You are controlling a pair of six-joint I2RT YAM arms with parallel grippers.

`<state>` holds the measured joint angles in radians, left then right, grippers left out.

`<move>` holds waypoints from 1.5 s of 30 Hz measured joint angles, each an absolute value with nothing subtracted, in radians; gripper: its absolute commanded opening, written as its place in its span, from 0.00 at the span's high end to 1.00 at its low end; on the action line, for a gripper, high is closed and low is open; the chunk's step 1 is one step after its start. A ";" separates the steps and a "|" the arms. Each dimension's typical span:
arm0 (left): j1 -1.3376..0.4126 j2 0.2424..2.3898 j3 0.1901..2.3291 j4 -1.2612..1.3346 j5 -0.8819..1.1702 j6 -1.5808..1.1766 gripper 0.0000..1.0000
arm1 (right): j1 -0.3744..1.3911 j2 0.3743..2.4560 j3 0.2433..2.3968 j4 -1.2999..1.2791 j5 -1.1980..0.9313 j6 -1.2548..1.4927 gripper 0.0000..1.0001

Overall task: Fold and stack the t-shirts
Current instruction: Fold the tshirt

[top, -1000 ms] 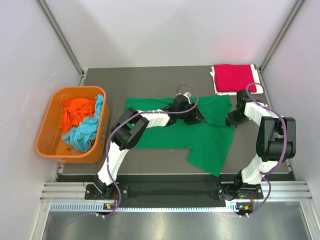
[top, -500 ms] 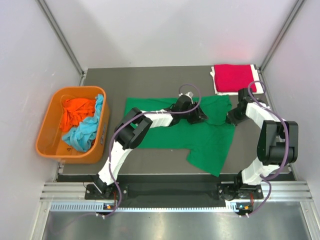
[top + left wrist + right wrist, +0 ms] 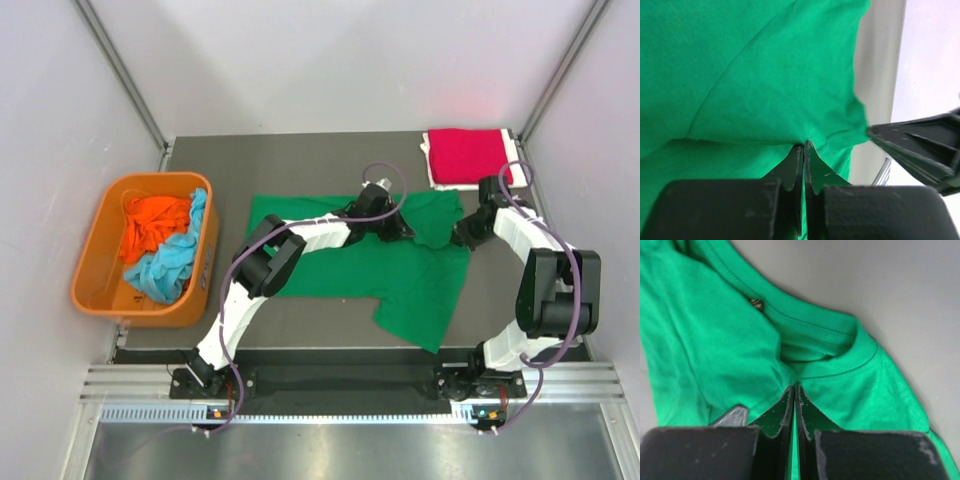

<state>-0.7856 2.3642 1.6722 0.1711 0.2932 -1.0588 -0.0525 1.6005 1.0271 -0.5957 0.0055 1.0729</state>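
At the left, an orange tub [image 3: 88, 280] holds the orange t-shirt [image 3: 150, 225] and the light blue t-shirt [image 3: 165, 268]. On the table [image 3: 300, 165] the green t-shirt [image 3: 410, 285] lies spread. The left gripper [image 3: 804, 148] pinches a fold of it, fingers pressed together. The right gripper [image 3: 795, 390] pinches cloth below the collar. The folded red t-shirt [image 3: 466, 155] sits in the far right corner.

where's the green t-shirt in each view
Top external: green t-shirt spread across the middle of the table.
Left wrist: fills most of the picture, left gripper shut on a fold.
Right wrist: covers the left and bottom, collar showing, right gripper shut on it.
Shared landmark: the shirt's far right part, where both grippers pinch.
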 measured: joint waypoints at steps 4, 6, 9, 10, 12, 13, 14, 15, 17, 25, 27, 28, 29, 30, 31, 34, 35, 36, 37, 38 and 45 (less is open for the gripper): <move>-0.785 2.363 1.708 0.087 0.293 -1.023 1.00 | -0.052 1.560 1.027 -0.610 0.006 1.068 1.00; -0.785 2.362 1.722 0.044 0.295 -1.007 1.00 | -0.052 1.534 1.026 -0.618 0.009 1.067 1.00; -0.779 2.358 1.725 -0.004 0.308 -0.994 1.00 | -0.052 1.486 1.006 -0.621 0.012 1.069 1.00; -0.776 2.358 1.725 -0.014 0.315 -0.992 1.00 | -0.052 1.477 0.994 -0.623 0.012 1.071 1.00; -0.772 2.358 1.725 -0.036 0.334 -0.991 1.00 | -0.050 1.443 0.972 -0.628 0.012 1.077 1.00; -0.769 2.358 1.725 -0.040 0.344 -0.991 1.00 | -0.047 1.433 0.962 -0.632 0.012 1.082 1.00; -0.767 2.358 1.727 -0.047 0.353 -0.991 1.00 | -0.044 1.424 0.955 -0.634 0.012 1.086 1.00; -0.765 2.358 1.729 -0.055 0.362 -0.991 1.00 | -0.041 1.414 0.947 -0.635 0.012 1.092 1.00; -0.762 2.358 1.737 -0.069 0.380 -0.987 1.00 | -0.033 1.399 0.934 -0.637 0.013 1.102 1.00; -0.757 2.358 1.798 -0.179 0.402 -0.935 1.00 | 0.011 1.358 0.902 -0.638 0.040 1.131 1.00; -0.756 2.358 1.811 -0.214 0.402 -0.917 1.00 | 0.020 1.340 0.889 -0.644 0.050 1.139 1.00; -0.755 2.358 1.816 -0.231 0.401 -0.910 1.00 | 0.023 1.332 0.883 -0.646 0.056 1.146 1.00; -0.755 2.358 1.818 -0.248 0.401 -0.904 1.00 | 0.025 1.323 0.877 -0.647 0.062 1.151 1.00; -0.756 2.358 1.819 -0.260 0.400 -0.897 1.00 | 0.027 1.316 0.871 -0.650 0.067 1.155 1.00; -0.756 2.358 1.820 -0.273 0.400 -0.889 1.00 | 0.031 1.310 0.863 -0.649 0.073 1.160 1.00; -0.757 2.358 1.829 -0.318 0.400 -0.875 1.00 | 0.039 1.296 0.829 -0.643 0.085 1.173 1.00; -0.757 2.358 1.832 -0.328 0.400 -0.868 1.00 | 0.044 1.296 0.818 -0.644 0.086 1.175 1.00; -0.757 2.358 1.835 -0.335 0.400 -0.864 1.00 | 0.046 1.296 0.811 -0.643 0.086 1.176 1.00; -0.757 2.358 1.837 -0.344 0.399 -0.860 1.00 | 0.047 1.297 0.806 -0.643 0.088 1.179 1.00; -0.757 2.358 1.838 -0.352 0.398 -0.857 0.99 | 0.049 1.297 0.801 -0.639 0.089 1.180 1.00; -0.757 2.358 1.838 -0.395 0.379 -0.825 0.73 | 0.050 1.322 0.790 -0.636 0.100 1.169 0.83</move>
